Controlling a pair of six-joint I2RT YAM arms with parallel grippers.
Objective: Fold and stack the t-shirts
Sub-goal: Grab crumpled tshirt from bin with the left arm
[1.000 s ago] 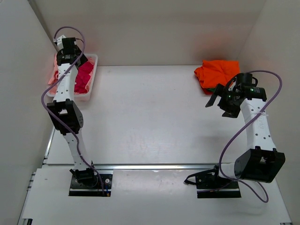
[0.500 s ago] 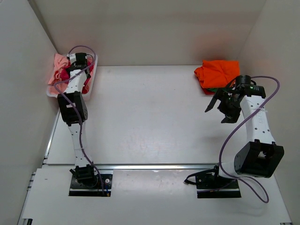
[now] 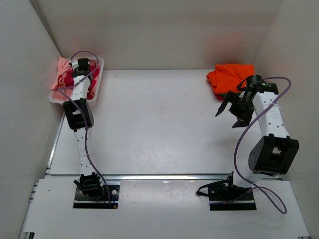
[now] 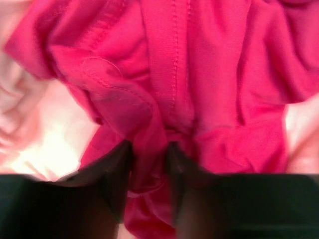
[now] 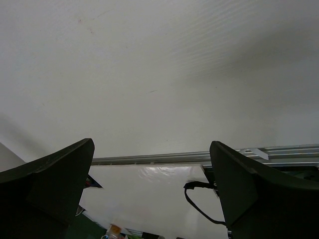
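at the far right of the desk [image 3: 159,124] lies the orange t-shirt [image 3: 230,76]; the magenta t-shirt [image 4: 199,74] is crumpled in the white tub [image 3: 102,64], far left. the left pincer [image 4: 148,149] nips a fold of it between narrowed fingers, and the right pincer [image 5: 152,144] gapes wide, empty.

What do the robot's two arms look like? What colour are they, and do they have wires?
Both the left arm and the right arm are made of white tube-like pieces joined by chunky black joints. A thin purple cable loops along each one. Each arm ends in two flat black fingers and stands on a black plate.
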